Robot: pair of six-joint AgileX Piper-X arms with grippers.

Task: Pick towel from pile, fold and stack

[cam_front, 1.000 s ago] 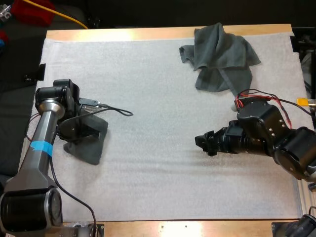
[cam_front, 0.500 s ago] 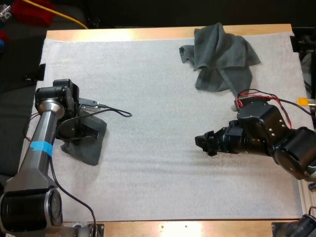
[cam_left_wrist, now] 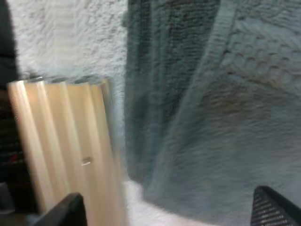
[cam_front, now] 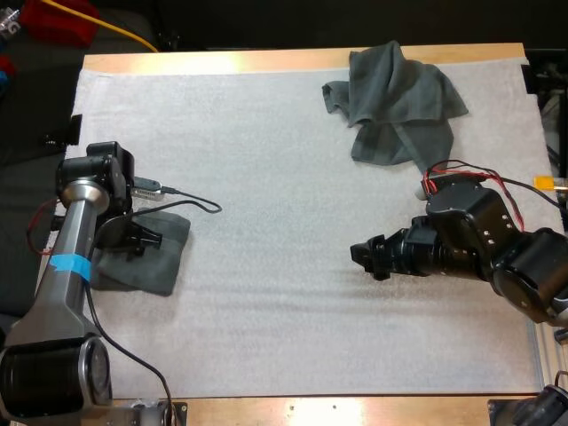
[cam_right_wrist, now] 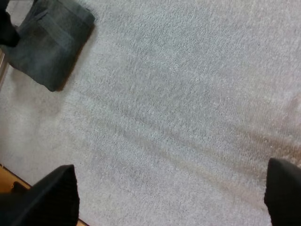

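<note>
The folded dark grey-green towel (cam_front: 155,257) lies flat at the left edge of the frame, on the white fibrous mat (cam_front: 266,169), close to the mat's left border. The left gripper (cam_front: 135,241) hangs just over it. Its two black fingers stand wide apart and grip nothing, and towel cloth shows between them in the left wrist view. The crumpled dark grey-green towel (cam_front: 395,98) sits in the upper right, at the mat's far side. The right gripper (cam_front: 366,257), right of centre, is spread open too — empty, over bare mat, well apart from both towels.
</note>
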